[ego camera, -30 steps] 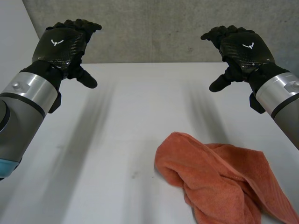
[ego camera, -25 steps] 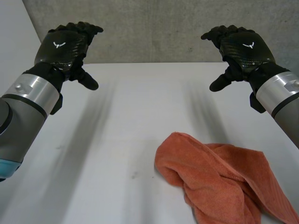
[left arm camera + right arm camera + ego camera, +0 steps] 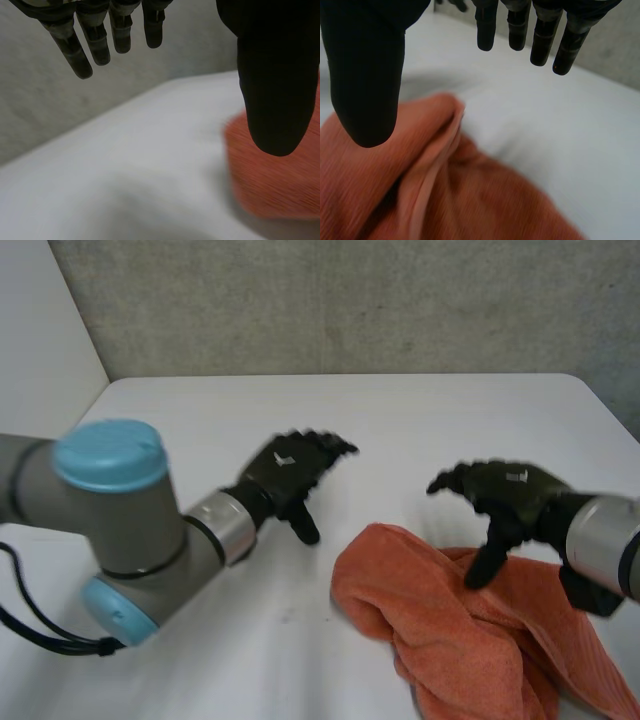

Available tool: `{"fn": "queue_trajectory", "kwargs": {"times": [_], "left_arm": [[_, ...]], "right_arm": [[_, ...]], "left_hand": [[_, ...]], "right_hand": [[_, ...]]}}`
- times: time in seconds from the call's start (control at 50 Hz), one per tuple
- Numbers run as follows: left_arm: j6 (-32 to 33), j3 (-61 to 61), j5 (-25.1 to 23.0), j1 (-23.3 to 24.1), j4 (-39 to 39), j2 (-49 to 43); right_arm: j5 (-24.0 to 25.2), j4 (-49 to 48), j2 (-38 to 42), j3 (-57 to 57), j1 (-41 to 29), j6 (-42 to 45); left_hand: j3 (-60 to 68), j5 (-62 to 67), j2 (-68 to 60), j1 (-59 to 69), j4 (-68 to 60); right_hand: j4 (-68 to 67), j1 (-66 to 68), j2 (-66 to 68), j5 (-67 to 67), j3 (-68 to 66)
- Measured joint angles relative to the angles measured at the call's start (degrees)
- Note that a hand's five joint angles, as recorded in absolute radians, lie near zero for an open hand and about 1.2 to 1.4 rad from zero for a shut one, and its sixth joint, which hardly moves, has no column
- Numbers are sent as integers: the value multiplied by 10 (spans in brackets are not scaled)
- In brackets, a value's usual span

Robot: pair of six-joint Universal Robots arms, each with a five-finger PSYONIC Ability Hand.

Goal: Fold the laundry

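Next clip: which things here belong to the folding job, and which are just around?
Job:
towel, crumpled
left hand, open, beside the towel
right hand, open, over the towel

Just around:
table
wall

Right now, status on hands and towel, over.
Both open, empty: left hand beside orange towel, over white table; right hand above its far side. Towel crumpled, unfolded. Nothing in between.
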State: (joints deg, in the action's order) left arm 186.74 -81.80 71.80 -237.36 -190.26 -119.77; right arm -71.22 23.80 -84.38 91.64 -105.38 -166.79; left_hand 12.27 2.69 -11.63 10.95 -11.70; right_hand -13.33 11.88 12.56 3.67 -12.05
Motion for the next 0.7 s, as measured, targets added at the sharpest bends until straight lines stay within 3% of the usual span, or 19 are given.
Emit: {"fn": "queue_trajectory", "kwargs": {"times": [0.16, 0.24, 0.28, 0.3, 0.32, 0.34, 0.36, 0.42, 0.54, 0.62, 0.7], "left_arm": [[0, 29, -32, 39, 23, -72], [0, 39, -46, 50, 25, -95], [0, 42, -48, 53, 25, -101], [0, 45, -49, 55, 24, -104], [0, 48, -49, 56, 23, -106], [0, 50, -48, 57, 23, -107], [0, 55, -46, 59, 21, -109], [-1, 65, -38, 60, 19, -107], [0, 118, 55, 53, -4, -67], [3, 133, 135, 38, -54, -6], [5, 107, 180, 19, -113, 64]], "right_arm": [[-1, -5, -35, 122, 48, 77], [1, -19, -40, 163, 77, 111], [3, -33, -40, 172, 85, 121], [5, -40, -40, 175, 88, 125], [7, -52, -40, 177, 91, 130], [10, -64, -40, 178, 93, 133], [17, -91, -40, 176, 94, 137], [26, -127, -39, 166, 94, 140], [34, -212, -11, 62, 64, 123], [18, -299, 12, -39, 12, 87], [-5, -394, 12, -79, -23, 60]], "left_hand": [[0, 0, 0, 0, 0], [97, 96, -104, 128, -105], [147, 145, -155, 184, -155], [298, 294, -319, 356, -307], [371, 366, -381, 436, -380], [371, 366, -381, 436, -380], [525, 509, -536, 535, -536], [531, 512, -546, 535, -542], [553, 514, -567, 535, -566], [554, 514, -568, 535, -566], [554, 514, -568, 535, -566]], "right_hand": [[0, 0, 0, 0, 0], [-6, 5, 7, 5, -9], [-199, 176, 219, 190, -221], [-231, 207, 254, 220, -243], [-339, 311, 367, 321, -351], [-339, 311, 367, 321, -351], [-521, 443, 536, 501, -533], [-544, 445, 548, 521, -552], [-547, 445, 548, 522, -554], [-547, 445, 548, 522, -554], [-547, 445, 548, 522, -554]]}}
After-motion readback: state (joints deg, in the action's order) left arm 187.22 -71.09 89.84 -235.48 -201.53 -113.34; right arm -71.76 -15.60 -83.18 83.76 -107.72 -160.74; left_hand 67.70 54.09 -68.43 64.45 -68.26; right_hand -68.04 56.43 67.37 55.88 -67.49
